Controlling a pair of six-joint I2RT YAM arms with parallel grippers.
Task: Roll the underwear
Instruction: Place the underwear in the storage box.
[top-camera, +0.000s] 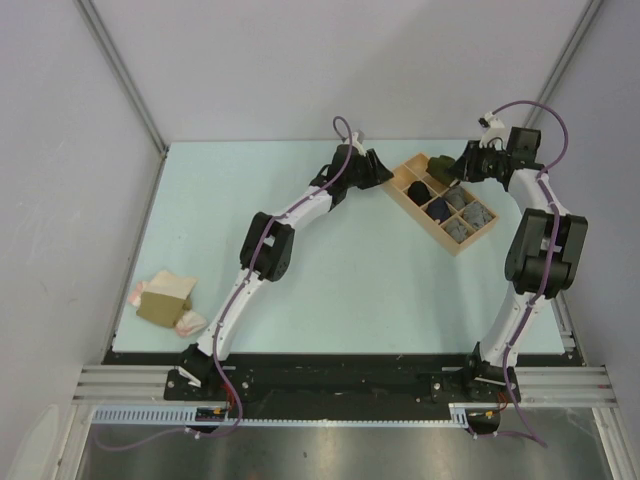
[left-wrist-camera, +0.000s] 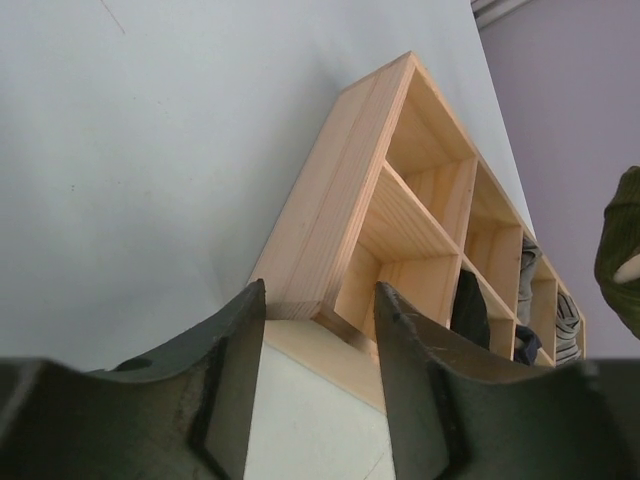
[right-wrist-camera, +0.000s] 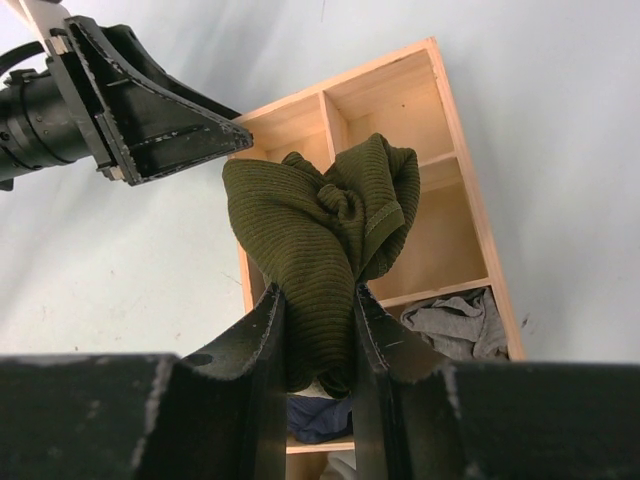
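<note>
Grey underwear (right-wrist-camera: 455, 325) in wooden tray (right-wrist-camera: 475, 190)

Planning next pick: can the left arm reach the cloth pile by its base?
Probably yes: the pile lies uncovered beside that base, but the left gripper, jaws around a corner of the tray, must back off first.

The underwear (right-wrist-camera: 320, 225) is ribbed knit cloth; the tray (left-wrist-camera: 330, 225) is pale, smooth wood.
</note>
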